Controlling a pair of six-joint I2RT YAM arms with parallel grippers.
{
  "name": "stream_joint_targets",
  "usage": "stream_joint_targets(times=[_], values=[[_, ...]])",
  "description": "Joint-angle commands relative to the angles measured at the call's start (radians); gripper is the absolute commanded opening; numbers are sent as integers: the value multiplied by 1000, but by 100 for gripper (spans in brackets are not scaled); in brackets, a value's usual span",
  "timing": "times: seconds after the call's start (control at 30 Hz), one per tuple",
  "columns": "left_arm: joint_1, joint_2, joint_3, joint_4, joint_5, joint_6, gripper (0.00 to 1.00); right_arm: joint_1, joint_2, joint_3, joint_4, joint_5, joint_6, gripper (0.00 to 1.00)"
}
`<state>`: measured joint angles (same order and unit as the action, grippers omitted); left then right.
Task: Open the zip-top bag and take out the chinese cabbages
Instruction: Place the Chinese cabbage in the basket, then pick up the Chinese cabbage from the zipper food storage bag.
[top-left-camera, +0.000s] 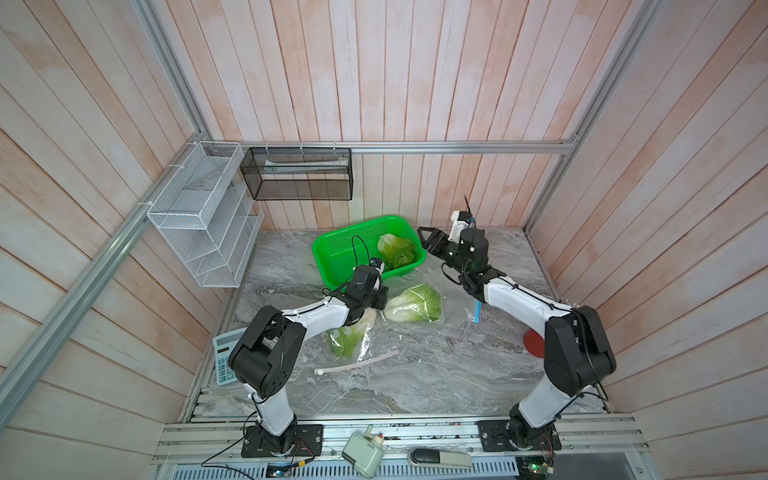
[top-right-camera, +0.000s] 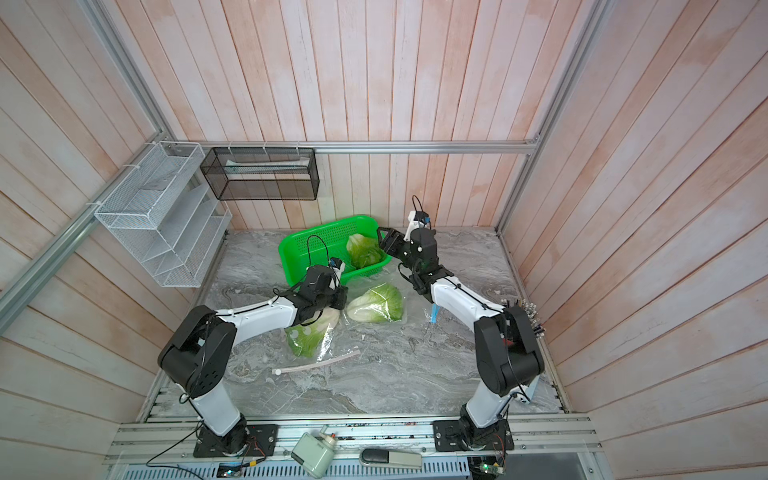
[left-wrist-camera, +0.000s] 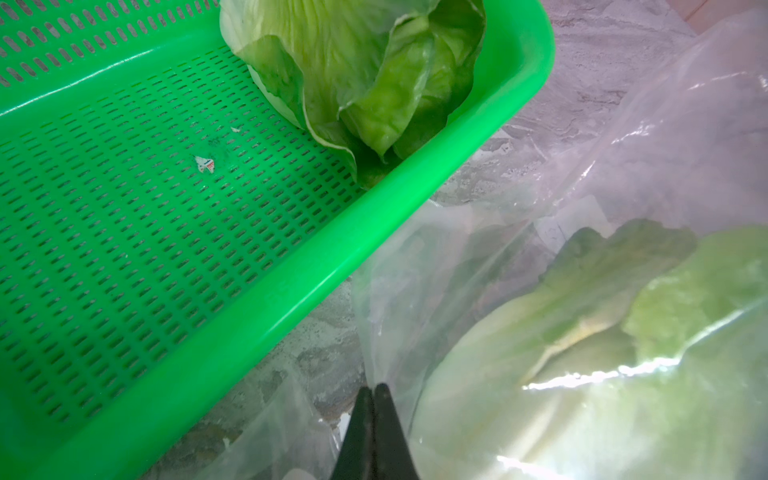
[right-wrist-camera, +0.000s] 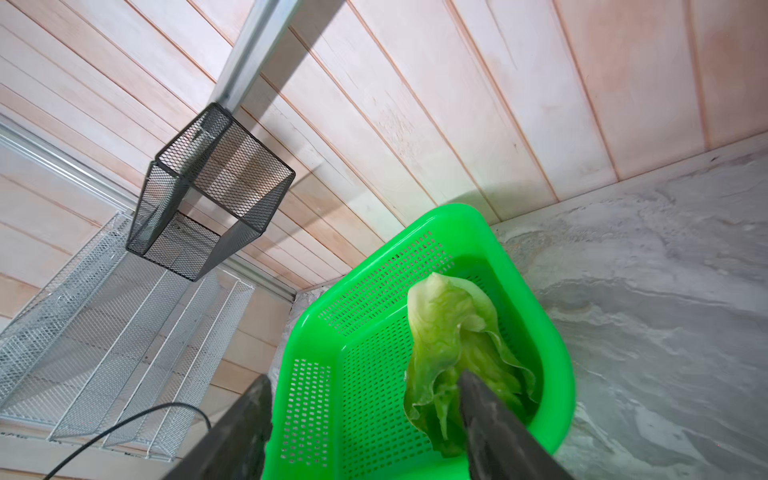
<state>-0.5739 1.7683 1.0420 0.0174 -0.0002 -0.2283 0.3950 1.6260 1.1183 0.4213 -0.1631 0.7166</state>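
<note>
Chinese cabbages (top-left-camera: 413, 305) here are three light, soft heads; I judge the crinkled green tips bruise easily while the whitish ribbed bases are firmer. Nearest the robot, the first head (top-left-camera: 349, 338) lies on the marble surface (top-left-camera: 415, 374), partly under the left arm (top-left-camera: 316, 316), and looks covered by clear film. Just beyond it the second head lies on its side, whitish base toward that arm, inside the zip-top bag (left-wrist-camera: 665, 124). The left end effector (left-wrist-camera: 374, 395) is closed, its fingertips pinching a fold of the bag's film beside this head. The film looks limp and slick, so the pinch could slip. Farther back the third head (right-wrist-camera: 453, 353) rests in the green basket (top-left-camera: 338, 245), free of the bag. The right end effector (right-wrist-camera: 363, 378) hangs over that basket with its jaws spread wide and nothing between them. One finger is just in front of the leaves; whether it touches them I cannot tell. For the two bagged heads, the best hold is probably across the firm lower half, reached through the bag's mouth, with a gentle squeeze. Gripping the leaf tips would likely tear them, and the film may drag along
</note>
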Motion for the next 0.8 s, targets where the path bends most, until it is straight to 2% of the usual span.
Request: stream_joint_targets(times=[0.0,0.07,0.23,0.4,0.57,0.77], values=[[7,-32,-14,19,13,-7,0,-31,-114,-79,-55,-42,-159,73],[7,-32,-16,23,16,-7,0,-64,-196,-137,-85,-45,-196,73],[9,-33,-23,30,13,-12,0,-211,-395,-303,-110,-110,-186,70],[7,-33,-28,41,15,-15,0,-343,-534,-373,-212,-148,-220,68],[7,-33,-27,44,16,-19,0,-443,-587,-388,-370,-162,-189,61],[7,-32,-24,49,20,-18,0,-491,-612,-447,-430,-193,-156,57]])
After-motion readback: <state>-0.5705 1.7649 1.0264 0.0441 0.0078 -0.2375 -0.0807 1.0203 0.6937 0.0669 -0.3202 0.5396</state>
